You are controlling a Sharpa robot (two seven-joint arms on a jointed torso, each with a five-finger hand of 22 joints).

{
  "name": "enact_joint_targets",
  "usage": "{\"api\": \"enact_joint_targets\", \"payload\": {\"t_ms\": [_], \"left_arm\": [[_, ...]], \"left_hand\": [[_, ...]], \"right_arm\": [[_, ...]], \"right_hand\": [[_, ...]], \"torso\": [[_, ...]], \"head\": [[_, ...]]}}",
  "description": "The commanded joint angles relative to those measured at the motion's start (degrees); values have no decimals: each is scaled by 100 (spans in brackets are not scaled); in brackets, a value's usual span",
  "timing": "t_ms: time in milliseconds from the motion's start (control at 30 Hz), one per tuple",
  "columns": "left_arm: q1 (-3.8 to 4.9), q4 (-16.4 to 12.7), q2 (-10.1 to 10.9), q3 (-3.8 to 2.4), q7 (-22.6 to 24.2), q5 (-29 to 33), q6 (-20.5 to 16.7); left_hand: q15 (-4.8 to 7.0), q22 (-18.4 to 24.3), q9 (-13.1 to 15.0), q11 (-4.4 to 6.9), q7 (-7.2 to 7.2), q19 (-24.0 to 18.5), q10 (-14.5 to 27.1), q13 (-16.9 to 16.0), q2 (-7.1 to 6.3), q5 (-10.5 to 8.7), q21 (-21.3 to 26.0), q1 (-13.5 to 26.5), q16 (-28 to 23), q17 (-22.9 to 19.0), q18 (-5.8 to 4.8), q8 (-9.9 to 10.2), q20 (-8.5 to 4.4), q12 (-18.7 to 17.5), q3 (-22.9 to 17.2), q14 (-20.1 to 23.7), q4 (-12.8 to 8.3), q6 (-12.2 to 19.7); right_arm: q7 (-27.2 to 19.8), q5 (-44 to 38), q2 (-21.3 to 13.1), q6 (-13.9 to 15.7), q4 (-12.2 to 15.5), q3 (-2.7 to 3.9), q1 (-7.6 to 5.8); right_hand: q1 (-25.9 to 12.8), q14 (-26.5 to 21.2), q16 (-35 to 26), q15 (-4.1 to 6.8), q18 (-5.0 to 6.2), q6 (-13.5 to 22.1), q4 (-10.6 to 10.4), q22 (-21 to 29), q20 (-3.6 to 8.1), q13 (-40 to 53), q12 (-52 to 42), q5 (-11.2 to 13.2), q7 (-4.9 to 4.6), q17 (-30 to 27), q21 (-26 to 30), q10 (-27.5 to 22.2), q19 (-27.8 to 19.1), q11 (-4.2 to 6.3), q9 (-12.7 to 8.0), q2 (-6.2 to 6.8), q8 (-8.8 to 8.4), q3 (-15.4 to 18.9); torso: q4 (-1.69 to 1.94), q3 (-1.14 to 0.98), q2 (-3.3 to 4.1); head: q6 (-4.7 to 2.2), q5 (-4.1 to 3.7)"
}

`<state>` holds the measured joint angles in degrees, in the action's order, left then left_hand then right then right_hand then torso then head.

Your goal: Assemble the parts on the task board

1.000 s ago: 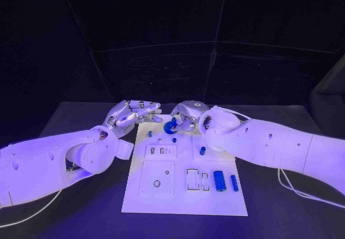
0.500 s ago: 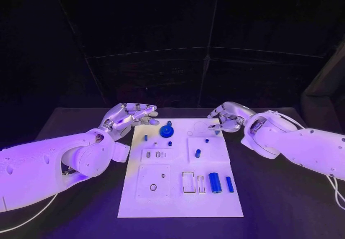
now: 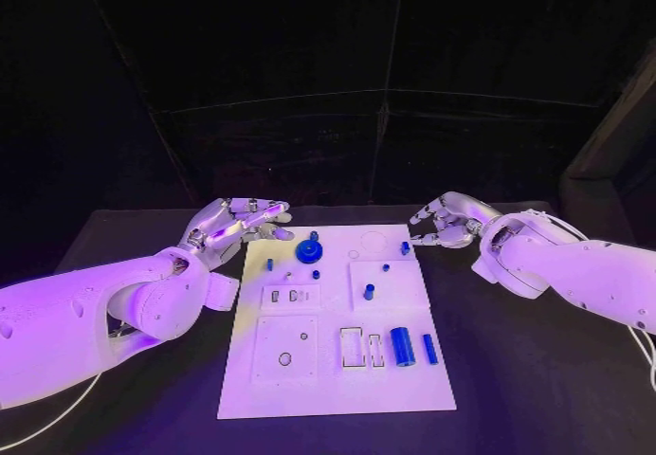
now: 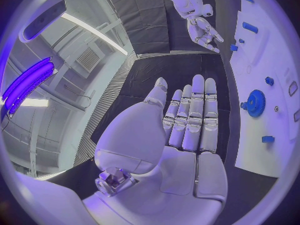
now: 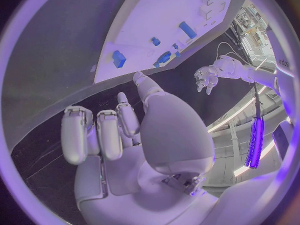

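Across the middle of the black table [image 3: 123,398] lies the white rectangular task board [image 3: 335,384], its long sides running away from the robot. Near the board's far end a round blue toothed gear [image 3: 310,250] stands on the plate, with a small blue peg [image 3: 315,234] just beyond it and another small blue piece [image 3: 269,264] close to the left edge; in the left wrist view the same gear [image 4: 255,103] shows its teeth clearly. Further along the far end, a small blue block [image 3: 405,247] sits by the right edge, and a short blue stub [image 3: 368,293] stands in the raised square panel toward the middle. At the near right part of the board a thick blue cylinder [image 3: 404,346] lies flat, and a thin blue rod [image 3: 429,349] lies just beside it on its right, both parallel to the board's long sides, next to two narrow rectangular slots. The silver left hand [image 3: 244,223] hovers beside the board's far left corner, off the plate, its fingers stretched out nearly straight and side by side, holding nothing. The silver right hand [image 3: 445,223] hangs just off the far right corner, near the small blue block but apart from it; its fingers bend loosely downward and grip nothing, as the right wrist view [image 5: 115,130] also shows.
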<state>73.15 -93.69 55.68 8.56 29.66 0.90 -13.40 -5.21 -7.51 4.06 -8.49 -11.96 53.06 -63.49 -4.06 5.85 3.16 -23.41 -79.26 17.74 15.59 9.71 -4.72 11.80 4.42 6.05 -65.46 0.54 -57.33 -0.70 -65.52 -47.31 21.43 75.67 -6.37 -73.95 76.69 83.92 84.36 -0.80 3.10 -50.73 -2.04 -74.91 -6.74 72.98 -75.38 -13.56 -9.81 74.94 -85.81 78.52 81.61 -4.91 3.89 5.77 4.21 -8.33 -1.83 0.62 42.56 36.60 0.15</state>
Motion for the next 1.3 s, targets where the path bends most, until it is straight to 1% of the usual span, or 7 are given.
{"api": "enact_joint_targets", "payload": {"t_ms": [33,133,333,567,867,1033,1300], "left_arm": [[2,7,-9,-2,9,2,85],[1,14,-12,-2,12,2,85],[-2,24,-14,-1,15,2,84],[-2,33,-12,0,11,2,81],[-3,36,-13,1,7,2,79],[-4,41,-13,1,2,2,78],[-5,45,-19,2,-6,2,86]], "left_hand": [[-16,11,-1,-6,-2,11,-35,7,44,11,1,0,-35,-14,78,30,4,-36,0,15,-45,-28],[-17,13,-1,-6,-3,8,-35,7,45,11,4,1,-41,-15,77,31,5,-37,0,19,-46,-28],[-20,16,-2,-8,-4,3,-34,8,45,11,8,1,-51,-18,77,33,6,-39,-1,24,-49,-27],[-21,18,-2,-9,-5,0,-34,8,45,11,11,1,-58,-19,76,34,7,-40,-1,28,-50,-27],[-21,18,-2,-9,-5,0,-34,8,45,11,11,1,-58,-19,76,34,7,-40,-1,28,-50,-27],[-21,18,-2,-9,-5,0,-34,8,45,11,11,1,-58,-19,76,34,7,-40,-1,28,-50,-27],[-23,22,-2,-11,-8,-6,-32,9,49,11,17,-2,-71,-22,75,37,9,-43,-5,32,-55,-27]], "right_arm": [[-119,1,59,-153,-98,1,19],[-123,-35,106,-190,-168,1,52],[-124,-161,180,-301,-250,1,137],[-134,-221,254,-321,-322,1,237],[-101,-232,371,-264,-486,2,265],[-79,-233,431,-224,-539,3,268],[-63,-234,495,-241,-604,3,269]], "right_hand": [[14,340,24,25,-44,19,30,-283,-13,-9,20,-32,-27,99,-21,-16,34,-2,-9,45,-29,-3],[20,340,22,25,-43,19,35,-279,-14,-11,23,-34,-27,95,-20,-20,31,-3,-9,43,-29,-5],[62,340,25,23,-42,1,79,-277,-16,8,9,-30,-25,102,-19,-23,28,-2,-5,27,-21,-20],[93,341,30,28,-41,-67,124,-276,-15,36,-14,-19,-14,113,-19,-16,26,7,5,-6,8,-42],[113,340,31,38,-43,-143,164,-288,-7,53,-26,-15,-2,115,-23,-11,33,19,9,-98,35,-103],[100,341,33,43,-44,-180,173,-292,-3,73,-41,13,2,120,-24,3,35,24,9,-146,46,-135],[74,344,38,58,-47,-317,214,-311,11,117,-76,106,23,133,-31,38,47,44,14,-222,90,-224]], "torso": [[18,9,1],[27,12,1],[20,23,-1],[8,12,-3],[38,13,3],[15,12,-4],[20,14,-6]], "head": [[23,-6],[34,2],[59,15],[79,24],[93,28],[105,52],[122,43]]}}
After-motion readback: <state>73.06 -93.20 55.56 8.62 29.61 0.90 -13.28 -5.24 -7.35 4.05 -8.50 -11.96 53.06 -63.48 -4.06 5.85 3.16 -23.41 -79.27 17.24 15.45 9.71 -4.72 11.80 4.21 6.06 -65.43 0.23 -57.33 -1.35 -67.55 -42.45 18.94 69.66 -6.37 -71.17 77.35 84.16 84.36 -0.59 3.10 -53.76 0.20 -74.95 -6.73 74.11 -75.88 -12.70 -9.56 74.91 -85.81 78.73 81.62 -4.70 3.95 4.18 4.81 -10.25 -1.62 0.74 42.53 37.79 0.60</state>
